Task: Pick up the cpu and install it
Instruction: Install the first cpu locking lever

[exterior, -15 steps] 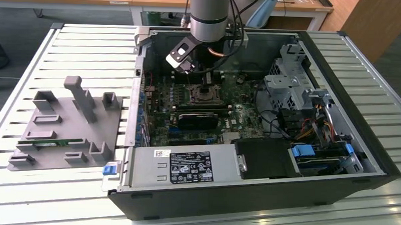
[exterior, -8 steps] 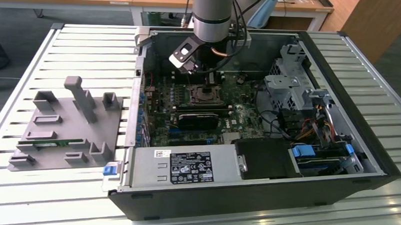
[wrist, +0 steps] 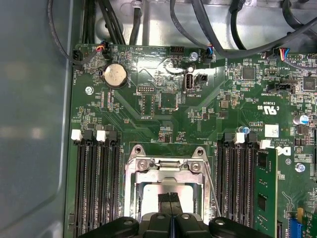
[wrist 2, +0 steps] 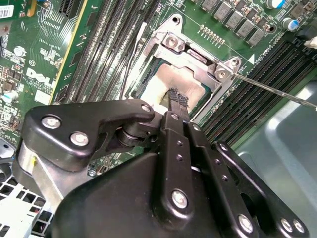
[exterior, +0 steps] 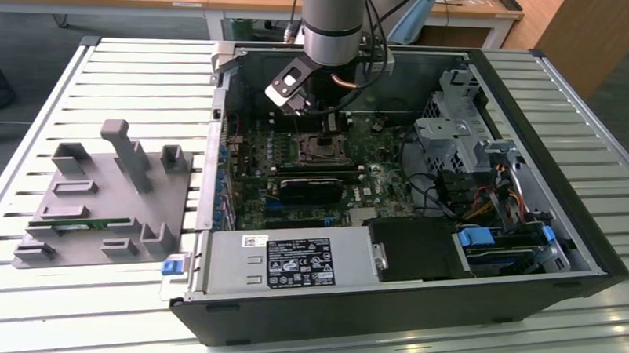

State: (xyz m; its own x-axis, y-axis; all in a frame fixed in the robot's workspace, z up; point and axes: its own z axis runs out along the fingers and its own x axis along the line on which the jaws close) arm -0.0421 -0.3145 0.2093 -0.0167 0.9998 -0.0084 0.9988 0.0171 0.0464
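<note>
down inside the open computer case (exterior: pixel 341 319), straight over the processor socket on the motherboard (exterior: pixel 257 190), finds the hand (wrist: pixel 170 201) clenched: pads (wrist: pixel 163 202) pressed flat together with only a thin seam between them, grasping nothing. puts those closed tips at the top plate of the cpu (wrist: pixel 148 197), touching or just above; cannot tell which from either wrist view. shows the cpu lying flat in the socket, its silver-grey top smeared pale toward the middle, boxed round by the metal retention frame (wrist: pixel 168 166) with screws at its corners. shows the thin wire lever (wrist 2: pixel 277 91) angled out beside the frame, apart from the hand. flanks the socket with black memory slots (wrist: pixel 96 188) on both sides, and seats a green memory stick (wrist: pixel 265 193) in one of them. out on the slatted surface (exterior: pixel 140 76), at the exterior view's left and close beside the case, sets a grey holder block (exterior: pixel 104 208) with a long thin green stick (exterior: pixel 67 224) lying along its near edge. carries the arm (exterior: pixel 331 20) down into the case from above.
</note>
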